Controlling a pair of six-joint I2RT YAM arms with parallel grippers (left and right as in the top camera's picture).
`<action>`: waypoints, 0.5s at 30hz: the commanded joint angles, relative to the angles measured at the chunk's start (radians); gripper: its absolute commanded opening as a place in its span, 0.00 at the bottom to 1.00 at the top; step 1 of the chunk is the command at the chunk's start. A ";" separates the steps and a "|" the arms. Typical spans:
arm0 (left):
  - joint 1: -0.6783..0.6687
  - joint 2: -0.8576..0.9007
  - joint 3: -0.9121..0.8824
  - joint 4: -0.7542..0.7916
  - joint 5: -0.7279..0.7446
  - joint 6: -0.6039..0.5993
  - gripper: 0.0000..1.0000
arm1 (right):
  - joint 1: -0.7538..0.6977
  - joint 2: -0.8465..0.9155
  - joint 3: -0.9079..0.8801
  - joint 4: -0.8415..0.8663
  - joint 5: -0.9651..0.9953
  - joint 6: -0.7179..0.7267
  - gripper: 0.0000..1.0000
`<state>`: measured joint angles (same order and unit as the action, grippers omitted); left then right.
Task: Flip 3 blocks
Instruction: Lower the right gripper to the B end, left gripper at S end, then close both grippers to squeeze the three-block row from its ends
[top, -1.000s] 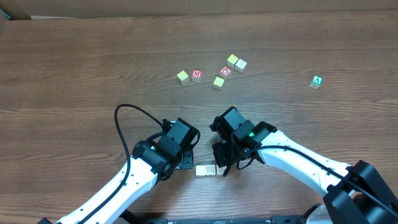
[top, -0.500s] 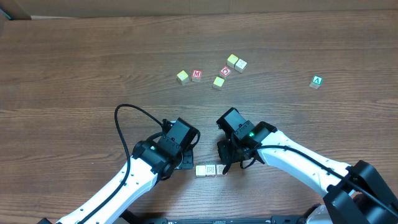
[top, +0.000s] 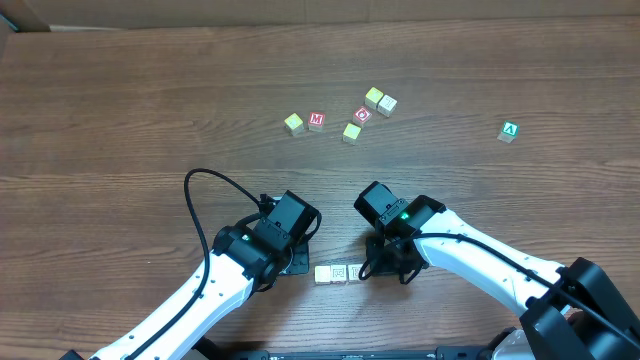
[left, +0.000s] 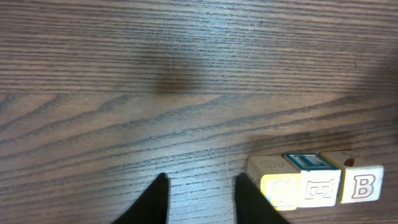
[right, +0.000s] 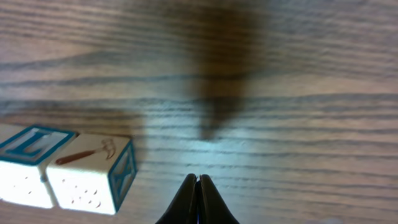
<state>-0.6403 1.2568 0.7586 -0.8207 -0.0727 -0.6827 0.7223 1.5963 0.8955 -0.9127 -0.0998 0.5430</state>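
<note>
Three pale wooden blocks stand in a tight row near the table's front edge (top: 338, 272). In the left wrist view the row reads as a yellow-faced block (left: 280, 190), a block lettered E (left: 320, 186) and a block lettered B (left: 362, 185). My left gripper (left: 202, 199) is open just left of the yellow one, with only bare wood between its fingers. The right gripper (right: 199, 182) is shut and holds nothing. It hangs right of the row's end block (right: 90, 171), apart from it. In the overhead view the two grippers (top: 300, 262) (top: 368, 270) flank the row.
Several loose cubes lie at the back middle: red M (top: 316, 121), red O (top: 363, 114) and yellowish ones (top: 293, 122) (top: 351, 132) (top: 380, 100). A green A cube (top: 509, 131) sits far right. The left arm's black cable (top: 200, 200) loops over the table.
My right gripper has drawn off to the right, away from the row's end block, still shut. The three blocks and the left arm have stayed in place.
</note>
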 joint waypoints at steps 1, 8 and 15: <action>0.006 0.032 -0.009 -0.002 -0.012 -0.012 0.09 | 0.003 0.000 0.000 0.003 -0.080 -0.001 0.04; 0.006 0.153 -0.010 -0.011 0.045 0.003 0.04 | 0.003 0.000 0.000 0.006 -0.122 0.008 0.04; 0.005 0.235 -0.010 -0.005 0.074 0.006 0.04 | 0.003 0.000 -0.001 0.005 -0.164 0.016 0.04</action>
<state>-0.6403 1.4723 0.7578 -0.8280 -0.0227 -0.6804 0.7223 1.5963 0.8955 -0.9100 -0.2359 0.5472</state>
